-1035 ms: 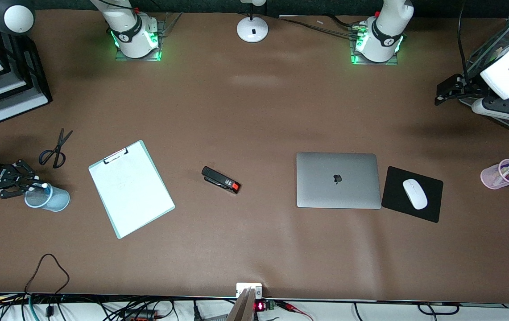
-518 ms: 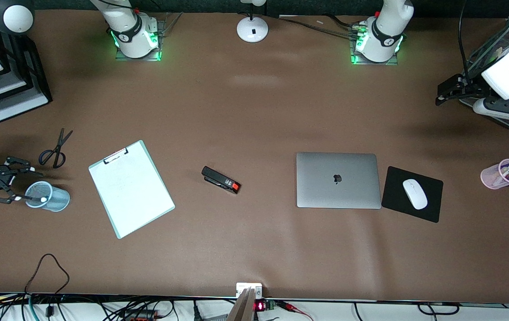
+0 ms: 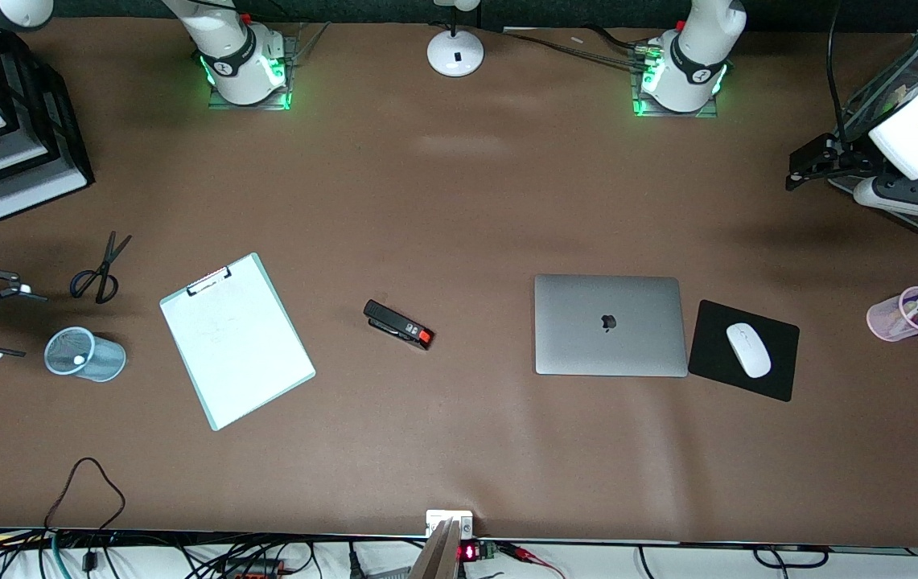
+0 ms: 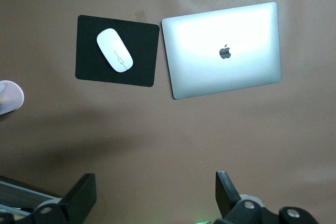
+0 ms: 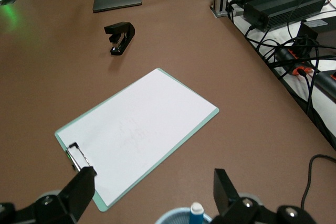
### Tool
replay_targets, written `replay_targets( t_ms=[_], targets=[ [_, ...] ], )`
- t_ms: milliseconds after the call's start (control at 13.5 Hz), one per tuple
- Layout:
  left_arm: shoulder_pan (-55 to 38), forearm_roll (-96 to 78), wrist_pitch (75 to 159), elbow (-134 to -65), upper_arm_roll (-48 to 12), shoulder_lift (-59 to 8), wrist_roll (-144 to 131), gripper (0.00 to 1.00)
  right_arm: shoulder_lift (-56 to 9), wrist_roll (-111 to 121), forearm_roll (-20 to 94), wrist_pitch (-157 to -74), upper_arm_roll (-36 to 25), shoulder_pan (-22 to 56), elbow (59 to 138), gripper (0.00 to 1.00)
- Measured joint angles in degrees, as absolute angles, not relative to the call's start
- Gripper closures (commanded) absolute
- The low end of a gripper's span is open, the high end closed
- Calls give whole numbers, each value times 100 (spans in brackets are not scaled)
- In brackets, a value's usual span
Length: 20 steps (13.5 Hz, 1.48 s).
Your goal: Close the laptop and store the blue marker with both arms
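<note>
The silver-grey laptop (image 3: 608, 325) lies shut on the table, lid up with the dark apple logo showing; it also shows in the left wrist view (image 4: 223, 48). The blue marker (image 5: 196, 209) stands in a light-blue mesh cup (image 3: 85, 355), white cap up. My right gripper (image 3: 20, 324) is open and empty, beside the cup toward the right arm's end of the table; in its wrist view (image 5: 153, 182) the cup's rim lies between its fingers. My left gripper (image 3: 800, 165) is open and empty, held high over the left arm's end of the table, and waits (image 4: 155, 184).
A clipboard (image 3: 237, 339) and a black stapler (image 3: 398, 324) lie between cup and laptop, scissors near the cup. A black mouse pad (image 3: 780, 370) with a white mouse (image 3: 748, 350) lies beside the laptop. A pink cup of markers (image 3: 907, 314) and black paper trays (image 3: 0, 137) stand at the table's ends.
My right gripper opened over the blue cup, let the blue marker drop into it, and drew back toward the right arm's end of the table. The left arm barely moved.
</note>
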State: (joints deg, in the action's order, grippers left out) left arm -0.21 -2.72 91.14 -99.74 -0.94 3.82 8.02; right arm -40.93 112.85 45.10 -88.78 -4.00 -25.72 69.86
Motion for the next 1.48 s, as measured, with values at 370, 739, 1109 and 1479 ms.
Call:
replay_targets(
  t_ms=[370, 739, 1109, 1479],
  targets=[
    [-20, -272, 9114, -9973, -93, 379, 802, 0, -3125, 9071, 3657, -8860, -372, -2058, 7253, 0],
    [-20, -272, 9114, -9973, -93, 379, 802, 0, -2505, 7148, 2639, -8945, -368, -1581, 7625, 0],
    [-20, -272, 9114, -9973, -92, 378, 802, 0, -2271, 5140, 1511, -9085, -361, -1020, 7677, 0],
    [-20, -272, 9114, -9972, -92, 378, 802, 0, -1799, 2580, 753, -8907, -350, -357, 8019, 0]
  ],
)
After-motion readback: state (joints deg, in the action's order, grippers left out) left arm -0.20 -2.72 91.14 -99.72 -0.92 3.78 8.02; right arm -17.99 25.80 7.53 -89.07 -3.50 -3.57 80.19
